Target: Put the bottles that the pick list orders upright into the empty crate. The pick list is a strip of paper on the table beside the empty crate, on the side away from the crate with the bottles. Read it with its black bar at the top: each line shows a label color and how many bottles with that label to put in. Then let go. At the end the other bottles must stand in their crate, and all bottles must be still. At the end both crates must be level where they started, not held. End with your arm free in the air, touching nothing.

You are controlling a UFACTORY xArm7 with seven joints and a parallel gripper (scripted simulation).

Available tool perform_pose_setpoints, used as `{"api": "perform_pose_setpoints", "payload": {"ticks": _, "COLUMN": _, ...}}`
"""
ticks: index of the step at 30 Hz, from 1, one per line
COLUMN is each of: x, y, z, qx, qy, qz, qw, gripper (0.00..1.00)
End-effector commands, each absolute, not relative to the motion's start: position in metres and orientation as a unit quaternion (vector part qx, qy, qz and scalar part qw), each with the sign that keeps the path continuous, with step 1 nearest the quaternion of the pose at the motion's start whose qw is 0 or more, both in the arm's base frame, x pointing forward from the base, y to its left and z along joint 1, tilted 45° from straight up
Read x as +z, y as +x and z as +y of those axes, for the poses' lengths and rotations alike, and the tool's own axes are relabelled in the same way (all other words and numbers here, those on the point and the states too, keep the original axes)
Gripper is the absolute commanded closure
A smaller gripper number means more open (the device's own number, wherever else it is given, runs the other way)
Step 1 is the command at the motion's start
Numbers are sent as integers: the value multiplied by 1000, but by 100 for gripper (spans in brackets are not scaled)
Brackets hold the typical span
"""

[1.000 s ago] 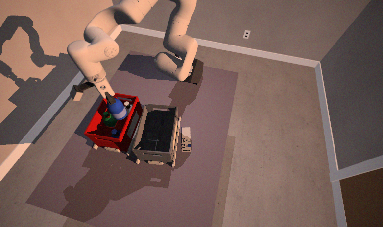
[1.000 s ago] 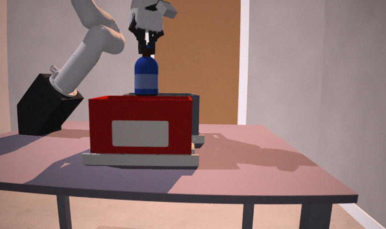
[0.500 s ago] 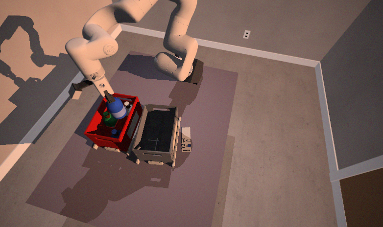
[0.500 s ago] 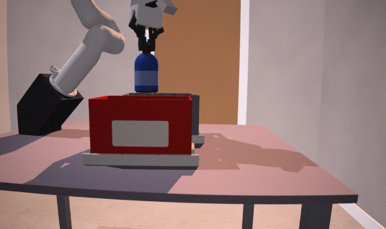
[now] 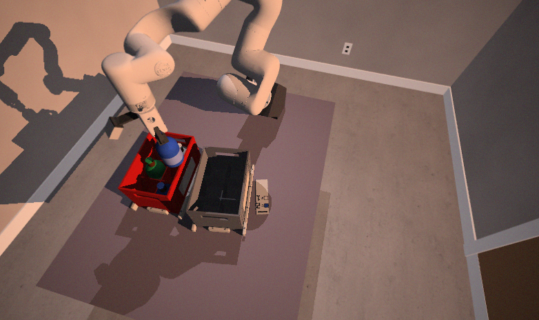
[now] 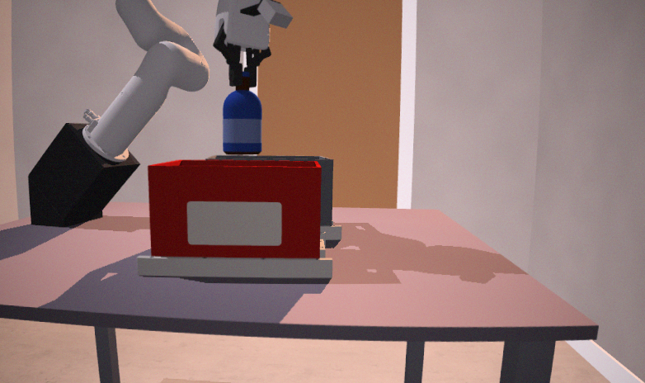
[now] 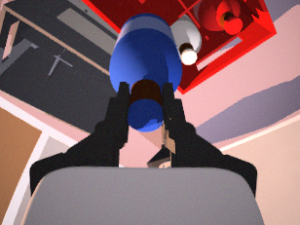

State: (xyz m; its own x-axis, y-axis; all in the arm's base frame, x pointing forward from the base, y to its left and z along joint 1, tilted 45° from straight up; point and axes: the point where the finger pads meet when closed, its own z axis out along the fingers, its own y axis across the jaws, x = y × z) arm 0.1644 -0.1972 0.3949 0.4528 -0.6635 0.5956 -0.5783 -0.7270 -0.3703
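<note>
My gripper (image 6: 242,78) is shut on the neck of a blue bottle (image 6: 242,120) with a pale lavender label. The bottle hangs upright, its base just above the rim of the red crate (image 6: 234,209). It also shows in the top view (image 5: 169,152) and in the wrist view (image 7: 145,65). In the red crate (image 5: 165,171) stand a green bottle (image 5: 155,167), another blue bottle (image 5: 160,186), a red bottle (image 7: 223,14) and a white-capped bottle (image 7: 186,42). The empty grey crate (image 5: 222,185) stands beside it. The pick list (image 5: 262,196) lies on the table beyond the grey crate.
Both crates rest on pale low pallets. The arm's black base (image 6: 72,176) stands at the back left of the table. The table edge (image 6: 287,328) runs along the front in the exterior view.
</note>
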Motion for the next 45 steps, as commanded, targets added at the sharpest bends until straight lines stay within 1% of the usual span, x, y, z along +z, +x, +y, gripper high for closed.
{"api": "perform_pose_setpoints", "payload": {"ticks": 1, "x": 394, "y": 163, "z": -191, "qx": -377, "qy": -849, "qz": 365, "qw": 56, "gripper": 100}}
{"api": "perform_pose_setpoints", "payload": {"ticks": 45, "x": 364, "y": 150, "z": -118, "qx": -377, "qy": -849, "qz": 365, "qw": 57, "gripper": 100}}
